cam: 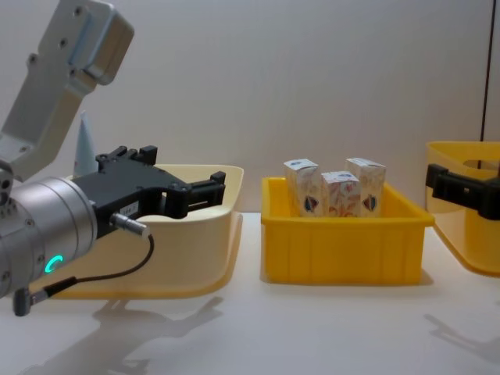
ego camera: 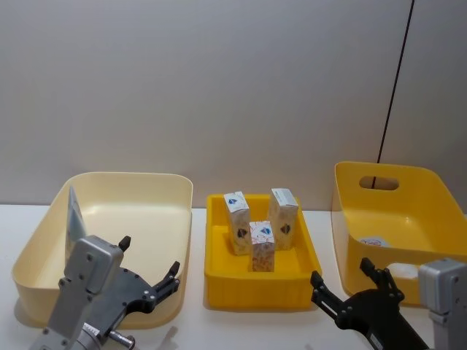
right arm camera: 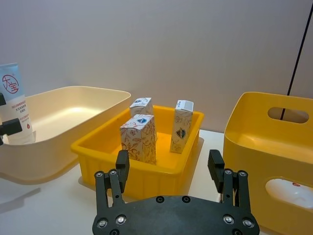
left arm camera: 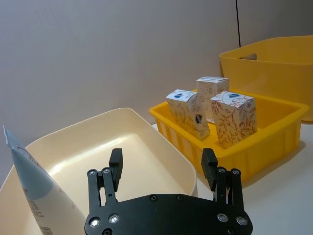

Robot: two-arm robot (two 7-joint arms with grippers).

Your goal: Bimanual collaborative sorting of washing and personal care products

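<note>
Writing in red, unreadable, is printed under a red ring on the light-blue tube [right arm camera: 12,98] leaned in the cream bin [ego camera: 131,176]. Three orange-patterned white cartons [ego camera: 263,244] are stood in the yellow tray [ego camera: 255,289]. Left gripper [left arm camera: 162,159] and right gripper [right arm camera: 168,159] are seen spread wide, empty.

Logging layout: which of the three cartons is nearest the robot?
The middle carton: it alone stands toward the front of the yellow tray.

Plain grey wall [ego camera: 219,73], thin black cable [ego camera: 396,80], white tabletop [ego camera: 255,332].
</note>
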